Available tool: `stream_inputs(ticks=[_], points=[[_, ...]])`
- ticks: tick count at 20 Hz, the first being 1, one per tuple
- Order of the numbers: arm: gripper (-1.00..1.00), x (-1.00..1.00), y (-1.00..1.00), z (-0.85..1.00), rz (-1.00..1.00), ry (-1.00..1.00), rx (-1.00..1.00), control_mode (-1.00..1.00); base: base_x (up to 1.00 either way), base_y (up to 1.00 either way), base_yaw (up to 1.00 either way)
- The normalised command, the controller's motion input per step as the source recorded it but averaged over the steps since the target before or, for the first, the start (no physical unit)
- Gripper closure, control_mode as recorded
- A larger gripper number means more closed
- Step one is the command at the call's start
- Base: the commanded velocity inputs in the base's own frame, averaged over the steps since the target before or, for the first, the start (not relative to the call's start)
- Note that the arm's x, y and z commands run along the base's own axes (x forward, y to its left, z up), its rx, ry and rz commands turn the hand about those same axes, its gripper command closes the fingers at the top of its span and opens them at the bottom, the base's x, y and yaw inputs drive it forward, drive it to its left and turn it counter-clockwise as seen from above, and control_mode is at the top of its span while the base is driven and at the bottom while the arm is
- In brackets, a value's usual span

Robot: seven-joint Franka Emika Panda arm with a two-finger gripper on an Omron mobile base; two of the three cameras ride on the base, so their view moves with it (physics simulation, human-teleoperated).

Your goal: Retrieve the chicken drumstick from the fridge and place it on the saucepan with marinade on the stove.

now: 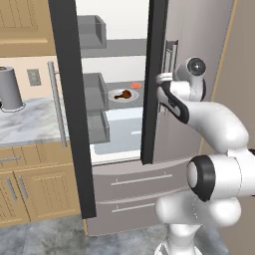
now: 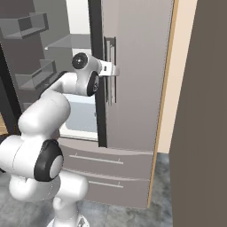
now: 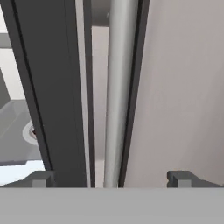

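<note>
End effector (image 3: 109, 177) open — straddling fridge (image 1: 199, 60) handle (image 3: 119, 87).

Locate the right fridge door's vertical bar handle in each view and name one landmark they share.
Left base view: bar handle right of centre, beside the hand.
Right base view: upper centre.
Hand view: centre, running top to bottom.
Shared landmark: the door's dark edge.

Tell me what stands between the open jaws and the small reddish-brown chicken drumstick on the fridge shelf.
In the hand view, the right fridge door's dark edge and its grey vertical bar handle stand between the gripper and the drumstick on its white plate.
</note>
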Motion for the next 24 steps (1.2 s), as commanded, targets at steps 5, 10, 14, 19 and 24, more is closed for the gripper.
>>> stream_inputs(ticks=[5,10,14,19,24], points=[[-1.00,0.63,0.00,-0.23,0.00,0.00,0.00,-1.00,0.00,0.00,0.00],[-1.00,0.73,-0.02,-0.25,0.01,0.00,0.02,-1.00,0.00,0.00,0.00],[-1.00,0.74,-0.16,-0.26,0.04,0.00,0.04,-1.00,0.00,0.00,0.00],[-1.00,0.71,-0.24,-0.24,0.05,0.00,0.01,-1.00,0.00,0.00,0.00],[1.00,0.24,-0.10,-0.10,0.04,-0.01,0.00,-1.00,0.00,0.00,0.00]])
